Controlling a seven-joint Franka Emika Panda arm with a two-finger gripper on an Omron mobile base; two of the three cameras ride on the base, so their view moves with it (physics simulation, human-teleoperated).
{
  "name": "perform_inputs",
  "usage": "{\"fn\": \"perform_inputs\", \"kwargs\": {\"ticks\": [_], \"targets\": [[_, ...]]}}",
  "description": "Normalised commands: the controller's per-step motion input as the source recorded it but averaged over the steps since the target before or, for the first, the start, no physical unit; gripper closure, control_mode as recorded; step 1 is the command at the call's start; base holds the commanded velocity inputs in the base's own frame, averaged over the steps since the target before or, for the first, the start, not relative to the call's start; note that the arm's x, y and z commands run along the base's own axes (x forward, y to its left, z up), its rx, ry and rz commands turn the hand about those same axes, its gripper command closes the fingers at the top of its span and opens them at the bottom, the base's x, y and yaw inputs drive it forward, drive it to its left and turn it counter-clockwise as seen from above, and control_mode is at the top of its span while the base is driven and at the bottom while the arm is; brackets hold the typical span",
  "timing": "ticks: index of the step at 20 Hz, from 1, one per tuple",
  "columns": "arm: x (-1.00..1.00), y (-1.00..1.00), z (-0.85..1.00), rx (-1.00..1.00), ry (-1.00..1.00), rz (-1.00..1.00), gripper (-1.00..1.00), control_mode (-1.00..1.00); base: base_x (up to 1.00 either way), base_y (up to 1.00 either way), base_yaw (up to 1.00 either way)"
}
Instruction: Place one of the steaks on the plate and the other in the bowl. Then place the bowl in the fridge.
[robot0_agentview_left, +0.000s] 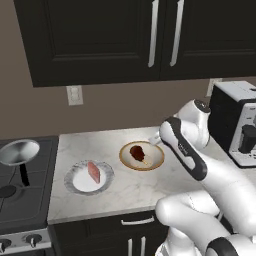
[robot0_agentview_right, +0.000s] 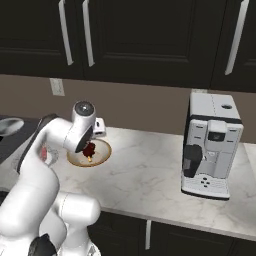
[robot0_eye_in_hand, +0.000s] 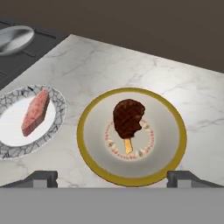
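Two steaks – one dark reddish-brown steak (robot0_eye_in_hand: 128, 117) and one pinkish-red steak (robot0_eye_in_hand: 35, 112). Two round dishes on the counter (robot0_agentview_left: 130, 187) – one gold-rimmed plate (robot0_eye_in_hand: 170, 117) and one pale dish with a patterned rim (robot0_eye_in_hand: 57, 98). One silver pan (robot0_agentview_left: 19, 151) on one stove (robot0_agentview_left: 20, 200). One coffee machine (robot0_agentview_right: 210, 145). Two wall outlets (robot0_agentview_left: 74, 95).

Even, soft rendered light, no glare. Upper cabinets (robot0_agentview_left: 135, 35) read near-black, panel edges still visible. Faint soft shadows under the arm on the marble counter (robot0_agentview_left: 125, 190). All views low-res and slightly soft; possibly mild blur toward hand view's far edge.
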Motion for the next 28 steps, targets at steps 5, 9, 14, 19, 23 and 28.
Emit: {"fn": "perform_inputs", "kwargs": {"ticks": [5, 9, 14, 19, 23, 28], "targets": [[-0.98, 0.0, 0.3, 0.0, -0.09, 0.0, -1.0, -1.0, 0.0, 0.0, 0.0], [-1.0, 0.0, 0.0, 0.0, -0.24, 0.01, -1.0, -1.0, 0.0, 0.0, 0.0], [-1.0, -0.11, 0.0, 0.0, -0.11, 0.0, -1.0, -1.0, 0.0, 0.0, 0.0], [-0.56, -0.03, 0.0, 0.0, -0.05, -0.04, -1.0, -1.0, 0.0, 0.0, 0.0], [-0.08, -0.11, 0.0, 0.0, -0.01, 0.0, -1.0, -1.0, 0.0, 0.0, 0.0], [0.0, 0.0, 0.0, 0.0, 0.0, 0.0, -1.0, 1.0, 0.0, 0.0, 0.0]]}}
